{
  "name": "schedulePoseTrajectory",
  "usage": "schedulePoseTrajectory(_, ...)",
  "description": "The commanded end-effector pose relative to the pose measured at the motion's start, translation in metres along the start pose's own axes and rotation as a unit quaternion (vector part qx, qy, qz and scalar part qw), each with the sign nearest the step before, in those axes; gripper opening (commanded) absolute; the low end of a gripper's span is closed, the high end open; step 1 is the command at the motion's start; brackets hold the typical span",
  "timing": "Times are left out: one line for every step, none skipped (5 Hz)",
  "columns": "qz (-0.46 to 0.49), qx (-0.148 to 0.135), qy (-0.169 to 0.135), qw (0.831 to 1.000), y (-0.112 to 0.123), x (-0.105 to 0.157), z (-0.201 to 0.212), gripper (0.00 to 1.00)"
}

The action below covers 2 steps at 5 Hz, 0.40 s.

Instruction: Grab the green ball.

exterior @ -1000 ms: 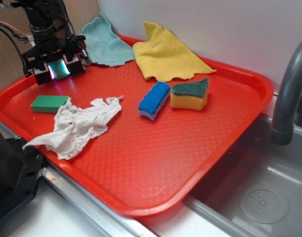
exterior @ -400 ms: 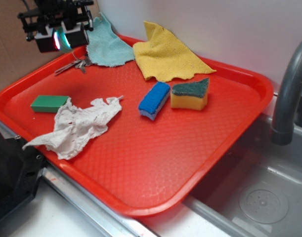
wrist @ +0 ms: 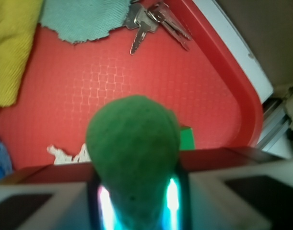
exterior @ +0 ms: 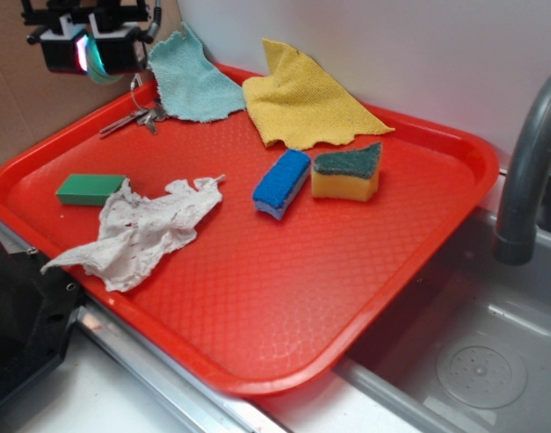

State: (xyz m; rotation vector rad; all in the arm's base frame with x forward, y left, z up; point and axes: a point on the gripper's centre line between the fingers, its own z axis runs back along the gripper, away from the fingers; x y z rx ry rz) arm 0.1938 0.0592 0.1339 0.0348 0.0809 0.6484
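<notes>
At the far left of the exterior view I see my gripper (exterior: 88,51) raised above the back left corner of the red tray (exterior: 284,298), clamped on the green ball (exterior: 96,65); only a teal sliver of the ball shows between the fingers there, lit by a glow. Below it lie keys (exterior: 135,117) on the tray, and nearer me a flat green block (exterior: 90,188) touching a crumpled white paper towel (exterior: 140,230). Moving right, a teal cloth (exterior: 192,81) and a yellow cloth (exterior: 307,99) drape over the back rim, then a blue sponge (exterior: 281,183) sits just beside a yellow sponge with a green top (exterior: 347,171). A grey faucet (exterior: 528,171) is cut off at the right edge, over a sink.

Only the wrist view shows the ball (wrist: 133,158) plainly: a fuzzy, blurred green mass filling the centre, squeezed between the two pads, with the keys (wrist: 153,21) sharp behind it. From here the green block is almost hidden behind the ball, and the sponges and faucet are out of frame, apart from a blue scrap at the left edge that I cannot identify.
</notes>
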Motion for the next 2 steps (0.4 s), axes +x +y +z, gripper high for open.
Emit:
schedulePoseTrajectory(-0.071, -0.049, -0.119, 0.989, 0.0429, -0.0373, 0.068, 0.0)
schedulePoseTrajectory(-0.066, -0.05, -0.128, 0.988, 0.0393, -0.0291, 0.0737, 0.0)
